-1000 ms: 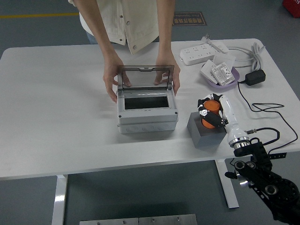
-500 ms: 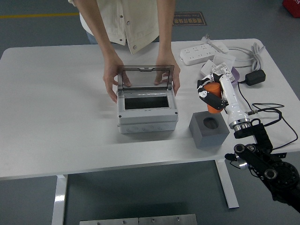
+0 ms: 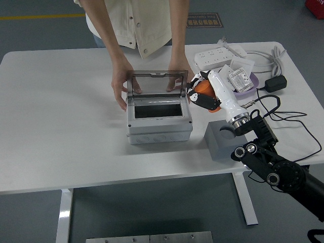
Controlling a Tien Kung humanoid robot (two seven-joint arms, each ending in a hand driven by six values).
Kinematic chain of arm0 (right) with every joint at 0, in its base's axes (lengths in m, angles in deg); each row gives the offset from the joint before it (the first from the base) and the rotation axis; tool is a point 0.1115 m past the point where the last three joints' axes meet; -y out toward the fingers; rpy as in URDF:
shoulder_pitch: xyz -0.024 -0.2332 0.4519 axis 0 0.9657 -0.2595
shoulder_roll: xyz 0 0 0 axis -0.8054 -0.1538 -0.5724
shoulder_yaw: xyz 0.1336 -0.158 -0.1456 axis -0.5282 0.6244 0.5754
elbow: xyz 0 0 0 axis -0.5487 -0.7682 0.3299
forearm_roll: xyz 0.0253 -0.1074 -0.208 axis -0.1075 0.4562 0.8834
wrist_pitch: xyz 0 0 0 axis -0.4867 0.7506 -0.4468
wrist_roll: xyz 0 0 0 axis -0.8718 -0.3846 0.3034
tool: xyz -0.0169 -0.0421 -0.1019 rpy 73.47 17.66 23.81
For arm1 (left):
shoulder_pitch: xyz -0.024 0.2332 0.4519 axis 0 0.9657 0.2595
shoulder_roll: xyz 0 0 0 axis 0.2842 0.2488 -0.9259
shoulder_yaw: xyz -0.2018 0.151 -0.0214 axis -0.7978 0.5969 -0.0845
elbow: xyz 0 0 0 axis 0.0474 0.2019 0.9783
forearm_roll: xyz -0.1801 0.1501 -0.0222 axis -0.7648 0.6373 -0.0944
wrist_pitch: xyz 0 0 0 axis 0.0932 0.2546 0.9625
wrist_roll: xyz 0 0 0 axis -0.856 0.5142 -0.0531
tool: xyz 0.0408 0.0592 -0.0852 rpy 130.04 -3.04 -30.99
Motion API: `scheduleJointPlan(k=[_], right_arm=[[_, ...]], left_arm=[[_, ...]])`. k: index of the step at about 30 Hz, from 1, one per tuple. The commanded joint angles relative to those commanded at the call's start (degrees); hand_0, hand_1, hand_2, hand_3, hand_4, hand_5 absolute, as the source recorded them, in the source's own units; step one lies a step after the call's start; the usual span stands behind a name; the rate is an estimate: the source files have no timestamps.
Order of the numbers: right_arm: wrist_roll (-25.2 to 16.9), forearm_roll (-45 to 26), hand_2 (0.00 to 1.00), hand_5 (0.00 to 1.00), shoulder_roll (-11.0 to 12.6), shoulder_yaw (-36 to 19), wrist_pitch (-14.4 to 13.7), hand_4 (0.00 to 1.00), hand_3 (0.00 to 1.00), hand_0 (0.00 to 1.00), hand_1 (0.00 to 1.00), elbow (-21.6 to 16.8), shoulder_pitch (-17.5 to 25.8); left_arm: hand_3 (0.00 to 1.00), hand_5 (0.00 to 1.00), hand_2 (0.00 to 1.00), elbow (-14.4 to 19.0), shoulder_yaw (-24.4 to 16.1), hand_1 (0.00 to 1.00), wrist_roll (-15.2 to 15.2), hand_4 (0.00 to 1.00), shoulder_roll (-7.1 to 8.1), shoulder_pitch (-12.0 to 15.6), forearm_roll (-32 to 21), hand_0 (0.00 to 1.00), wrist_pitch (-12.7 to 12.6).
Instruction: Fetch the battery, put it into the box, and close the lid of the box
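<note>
Head view is showing my right hand [image 3: 201, 94] carrying the orange battery [image 3: 204, 89], fingers wrapped tight around it, just beside the right edge of the box [image 3: 159, 116]. A second ago this hand was sitting down at the grey holder block [image 3: 223, 139] with the battery in its socket; now the battery is lifted clear and travelling toward the box. I am judging the fetch step as done and the placing step as under way.

The box is standing open, its clear lid [image 3: 157, 81] raised at the far side. A person's hands [image 3: 120, 87] are bracing the box on both sides, so I am treating contact with the nearer hand as the main risk.

My arm is covering much of the holder block, and the fingers are hiding most of the battery. My left hand is out of view.
</note>
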Motion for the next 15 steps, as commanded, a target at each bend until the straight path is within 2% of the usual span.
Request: scheduleJointPlan(k=[9,15], right_arm=[[3.61,6.68,0.252,0.002,-2.71,5.07,2.55,0.002,0.247,0.08,0.221,2.66,-6.28],[5.5,9.04,0.252,0.002,-4.7,10.85,4.22,0.002,0.248,0.082,0.22,5.7,-12.17]], left_arm=[[0.554,0.238,0.617,0.0,-0.1,0.747,-0.23,0.703,0.32,-0.16,0.04,0.643,0.08],[0.554,0.238,0.617,0.0,-0.41,0.747,-0.4,0.704,0.58,-0.15,0.43,0.643,0.19]])
